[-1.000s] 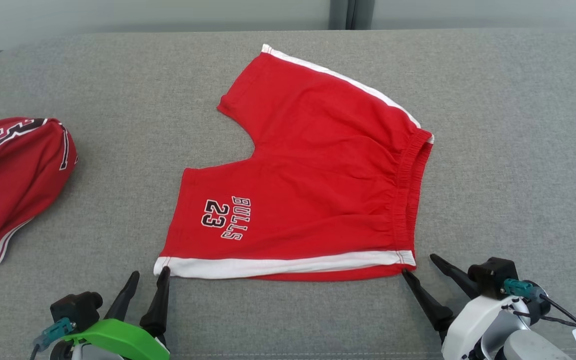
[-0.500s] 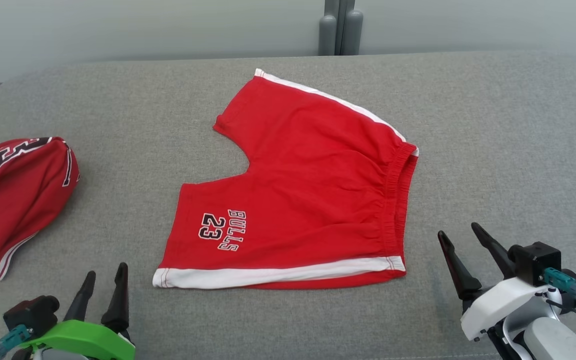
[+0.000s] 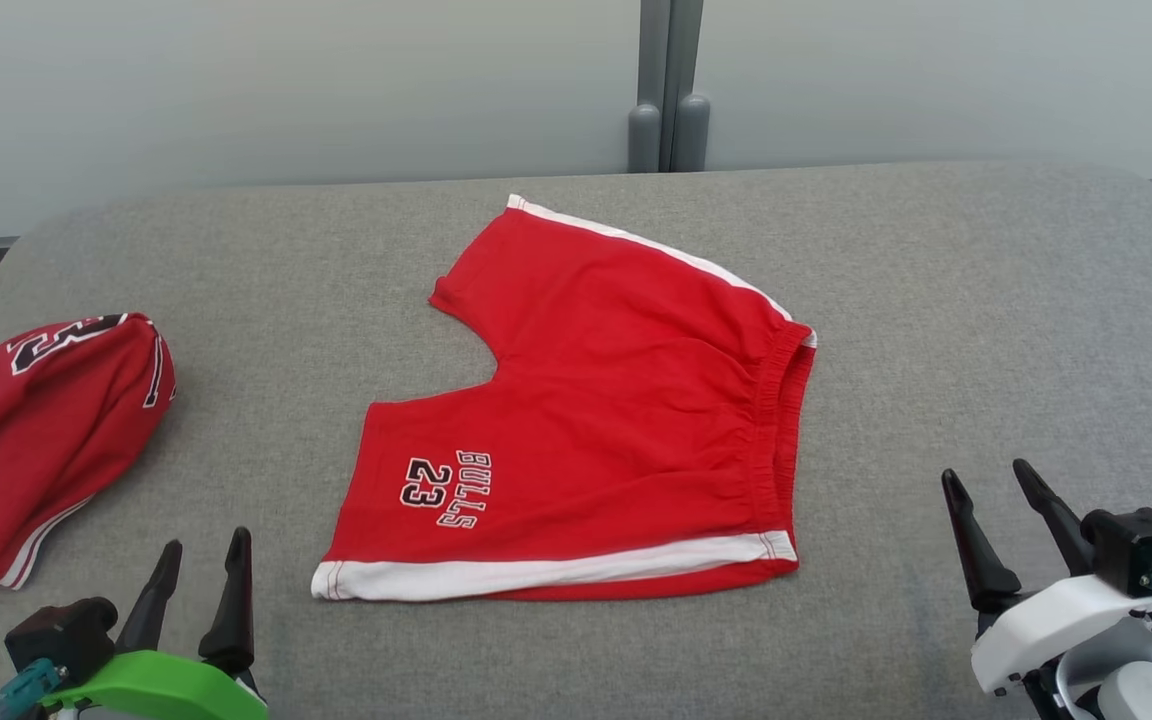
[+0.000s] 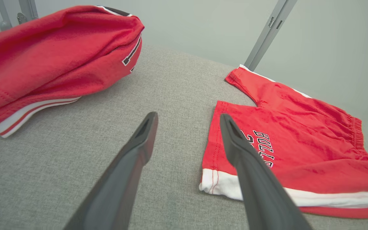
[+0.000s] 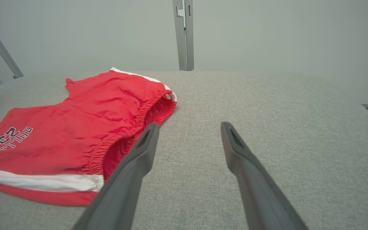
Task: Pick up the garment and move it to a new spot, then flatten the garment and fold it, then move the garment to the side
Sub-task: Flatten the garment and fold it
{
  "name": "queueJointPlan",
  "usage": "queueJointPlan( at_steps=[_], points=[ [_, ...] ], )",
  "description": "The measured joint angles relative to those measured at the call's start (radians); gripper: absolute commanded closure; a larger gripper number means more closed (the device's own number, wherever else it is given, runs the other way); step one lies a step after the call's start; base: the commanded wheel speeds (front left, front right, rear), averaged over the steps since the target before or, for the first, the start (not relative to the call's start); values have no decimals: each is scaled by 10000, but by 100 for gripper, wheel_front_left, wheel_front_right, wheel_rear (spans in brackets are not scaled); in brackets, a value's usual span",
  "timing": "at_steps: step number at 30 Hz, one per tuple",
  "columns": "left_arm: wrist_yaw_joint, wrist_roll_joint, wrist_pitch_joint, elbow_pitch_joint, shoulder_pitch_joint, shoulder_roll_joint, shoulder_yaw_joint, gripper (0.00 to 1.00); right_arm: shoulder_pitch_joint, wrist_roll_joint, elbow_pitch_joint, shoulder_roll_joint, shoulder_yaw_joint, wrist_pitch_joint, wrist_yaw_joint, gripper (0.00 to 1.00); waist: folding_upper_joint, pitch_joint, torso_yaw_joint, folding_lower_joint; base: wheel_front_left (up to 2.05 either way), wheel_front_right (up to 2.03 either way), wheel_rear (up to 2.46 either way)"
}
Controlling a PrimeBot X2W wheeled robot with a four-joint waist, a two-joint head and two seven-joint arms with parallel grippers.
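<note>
Both grippers have backed away from the shorts (image 3: 596, 440). A second ago the left gripper (image 3: 204, 540) had a fingertip at the near white corner and the right gripper (image 3: 986, 472) stood just off the other near corner. Now each is clear of the cloth, and the head camera has tipped up too, so the whole picture sits lower. Both pairs of fingers are spread wide with nothing between them.

The shorts lie spread on the grey cushion (image 3: 936, 300), ahead of and between the two grippers. The hem corner is just to the inner side of the left fingers, and the waistband (image 3: 781, 440) is well to the inner side of the right ones. This looks like the end of the flattening step: the cloth is released and lies smooth, with no fold yet made. The fold probably comes next.

The fabric is a soft red knit, slightly rumpled but lying in one flat layer pair. A white band (image 3: 556, 575) runs along the edge nearest the fingers, and another along the far edge. The waistband is gathered elastic, puckered, and gapes a little toward the right fingers. A black-and-white "BULLS 23" print (image 3: 446, 485) sits on the leg ahead of the left fingers. The two legs splay in a shallow V. The cushion is a coarse woven grey with rounded corners. A second red garment (image 3: 36, 420) is bundled to the outer side of the left fingers.
</note>
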Motion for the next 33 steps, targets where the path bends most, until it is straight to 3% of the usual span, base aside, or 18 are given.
queueJointPlan(
  at_steps=[11,22,33],
  points=[
    [4,119,0,-255,364,-13,0,0,502,-201,-635,-21,-640,-27,-92,0,0,-118,-103,0,0,0,0],
    [-27,130,0,-500,517,-104,-207,0,782,-374,-976,148,-443,-27,-82,0,0,78,-169,0,0,0,0],
    [-196,107,548,-757,439,-393,-846,0,128,-796,-90,439,989,253,788,0,0,865,-75,0,0,0,0]
  ],
)
